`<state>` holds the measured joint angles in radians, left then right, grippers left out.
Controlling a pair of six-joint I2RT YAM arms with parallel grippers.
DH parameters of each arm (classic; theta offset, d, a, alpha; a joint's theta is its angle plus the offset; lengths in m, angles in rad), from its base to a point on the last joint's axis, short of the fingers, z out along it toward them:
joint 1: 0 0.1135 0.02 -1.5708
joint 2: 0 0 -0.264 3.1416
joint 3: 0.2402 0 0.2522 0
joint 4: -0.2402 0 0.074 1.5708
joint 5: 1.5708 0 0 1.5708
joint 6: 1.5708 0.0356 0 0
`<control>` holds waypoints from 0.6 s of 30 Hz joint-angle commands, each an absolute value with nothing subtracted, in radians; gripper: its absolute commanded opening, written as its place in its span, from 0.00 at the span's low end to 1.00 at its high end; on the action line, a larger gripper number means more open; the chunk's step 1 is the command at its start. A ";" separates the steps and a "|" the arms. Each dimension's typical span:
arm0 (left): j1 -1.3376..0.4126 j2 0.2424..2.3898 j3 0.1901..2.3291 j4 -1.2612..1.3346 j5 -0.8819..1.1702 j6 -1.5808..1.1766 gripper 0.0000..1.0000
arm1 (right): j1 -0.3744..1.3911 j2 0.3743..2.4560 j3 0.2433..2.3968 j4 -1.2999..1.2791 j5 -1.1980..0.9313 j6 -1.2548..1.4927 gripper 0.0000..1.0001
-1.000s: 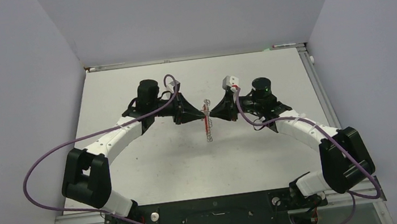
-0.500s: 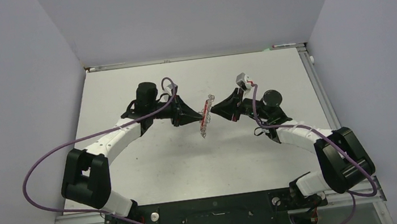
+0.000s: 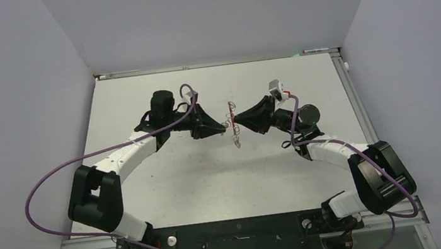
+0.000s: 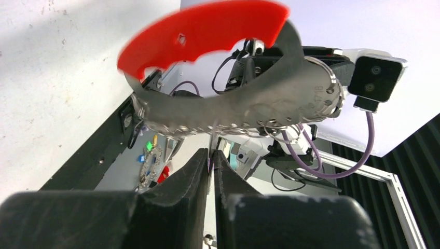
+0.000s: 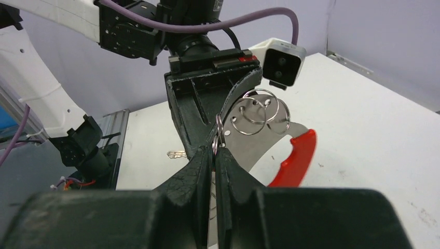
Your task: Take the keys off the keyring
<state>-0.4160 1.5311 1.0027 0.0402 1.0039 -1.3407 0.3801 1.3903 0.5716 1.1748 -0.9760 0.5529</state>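
Meeting nose to nose over the middle of the worktop, a little toward its far edge, both arms have the keyring (image 3: 233, 126) held up between them, clear of the surface. The left tool (image 3: 219, 126) has its fingers closed on a key, short of the grey metal band (image 4: 233, 104), and in its wrist view the red curved piece (image 4: 202, 31) arcs above. The right tool (image 3: 238, 121) is clamped as well, pinching a thin wire ring (image 5: 217, 136) right at its tips. More wire loops (image 5: 257, 116) fan out just beyond, with the red piece down to the right. A key shows in the right wrist view, just left of the fingertips.
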 commanded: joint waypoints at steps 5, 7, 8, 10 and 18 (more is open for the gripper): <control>-0.381 1.494 1.001 0.085 1.012 -1.235 0.09 | 0.377 1.392 0.577 1.345 -1.015 0.564 0.05; -0.371 1.485 1.004 0.087 1.006 -1.204 0.07 | 0.377 1.394 0.577 1.349 -1.014 0.570 0.05; -0.368 1.481 1.003 0.090 1.006 -1.195 0.09 | 0.377 1.396 0.577 1.353 -1.013 0.577 0.05; -0.359 1.473 0.991 0.152 1.027 -1.184 0.23 | 0.377 1.398 0.580 1.355 -1.009 0.592 0.05; -0.224 1.371 0.899 0.427 0.995 -1.060 0.53 | 0.380 1.408 0.575 1.392 -0.976 0.658 0.05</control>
